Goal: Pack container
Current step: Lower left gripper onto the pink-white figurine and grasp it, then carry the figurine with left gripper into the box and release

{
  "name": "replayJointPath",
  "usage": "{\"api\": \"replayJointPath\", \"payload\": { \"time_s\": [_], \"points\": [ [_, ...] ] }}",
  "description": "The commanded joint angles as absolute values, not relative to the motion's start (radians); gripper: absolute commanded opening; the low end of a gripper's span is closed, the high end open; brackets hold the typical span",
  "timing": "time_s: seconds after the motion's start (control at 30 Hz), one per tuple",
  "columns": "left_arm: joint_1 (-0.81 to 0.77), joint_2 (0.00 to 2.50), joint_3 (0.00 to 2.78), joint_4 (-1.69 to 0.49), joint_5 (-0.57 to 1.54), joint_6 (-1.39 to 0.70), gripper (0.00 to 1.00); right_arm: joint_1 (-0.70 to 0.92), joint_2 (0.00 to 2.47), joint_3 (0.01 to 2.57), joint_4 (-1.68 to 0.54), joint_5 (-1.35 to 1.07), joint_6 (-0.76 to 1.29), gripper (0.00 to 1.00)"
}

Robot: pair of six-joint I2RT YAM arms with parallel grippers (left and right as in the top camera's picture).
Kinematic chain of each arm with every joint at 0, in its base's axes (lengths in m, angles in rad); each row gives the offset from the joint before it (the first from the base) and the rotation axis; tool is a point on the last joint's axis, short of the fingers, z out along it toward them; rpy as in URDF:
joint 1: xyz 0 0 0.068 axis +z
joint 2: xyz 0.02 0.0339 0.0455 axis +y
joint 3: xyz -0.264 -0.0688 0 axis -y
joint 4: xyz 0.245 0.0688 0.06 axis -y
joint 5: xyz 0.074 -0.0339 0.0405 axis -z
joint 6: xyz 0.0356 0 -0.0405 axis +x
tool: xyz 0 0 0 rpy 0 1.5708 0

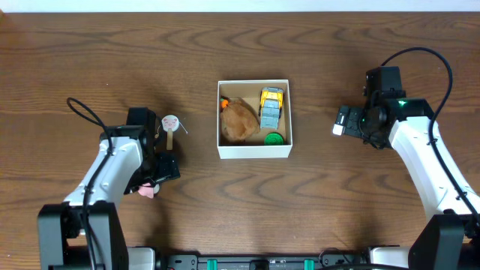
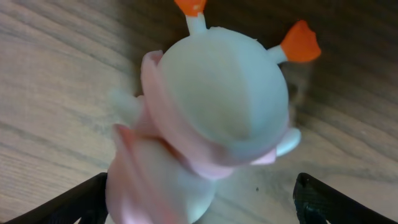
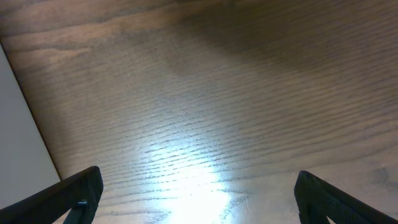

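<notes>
The container [image 1: 254, 151], a white-walled square box with a brown inside, stands mid-table. It holds a brown plush [image 1: 238, 121], a yellow toy truck [image 1: 271, 105] and a green piece [image 1: 274, 138]. My left gripper [image 1: 156, 178] is low at the left, open, its fingers [image 2: 202, 202] on either side of a pink and white toy [image 2: 211, 112] with orange tips. Only a pink bit of the toy [image 1: 146, 191] shows from above. My right gripper [image 1: 341, 120] is open and empty [image 3: 199, 196] over bare wood, to the right of the container, whose white wall [image 3: 18, 124] shows at the left edge.
A round white piece on a stick [image 1: 171, 122] lies just above my left gripper. Bare wooden table [image 1: 337, 195] surrounds the container on all sides.
</notes>
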State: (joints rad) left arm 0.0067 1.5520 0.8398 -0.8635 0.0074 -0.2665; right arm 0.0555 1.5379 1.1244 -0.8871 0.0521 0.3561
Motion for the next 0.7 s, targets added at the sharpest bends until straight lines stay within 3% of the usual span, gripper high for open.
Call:
{"api": "replayJointPath", "payload": {
  "time_s": [0.0, 0.07, 0.17, 0.3, 0.47, 0.67],
  "points": [
    [0.012, 1.584, 0.817, -0.854, 0.007, -0.264, 0.85, 0.049, 1.539, 1.123, -0.892, 0.056, 0.35, 0.99],
    [0.012, 1.587, 0.817, -0.854, 0.008, -0.264, 0.74, 0.049, 1.539, 1.123, -0.891, 0.056, 0.35, 0.99],
    [0.012, 1.587, 0.817, -0.853, 0.008, -0.264, 0.47, 0.049, 1.539, 1.123, -0.889, 0.056, 0.35, 0.99],
    [0.012, 1.587, 0.817, -0.854, 0.008, -0.264, 0.27, 0.049, 1.539, 1.123, -0.89, 0.056, 0.35, 0.99],
    [0.012, 1.585, 0.85, -0.889, 0.008, -0.264, 0.11, 0.049, 1.539, 1.123, -0.89, 0.057, 0.35, 0.99],
    [0.002, 1.562, 1.069, -1.059, 0.019, -0.264, 0.06, 0.049, 1.539, 1.123, -0.884, 0.057, 0.35, 0.99]
  ]
}}
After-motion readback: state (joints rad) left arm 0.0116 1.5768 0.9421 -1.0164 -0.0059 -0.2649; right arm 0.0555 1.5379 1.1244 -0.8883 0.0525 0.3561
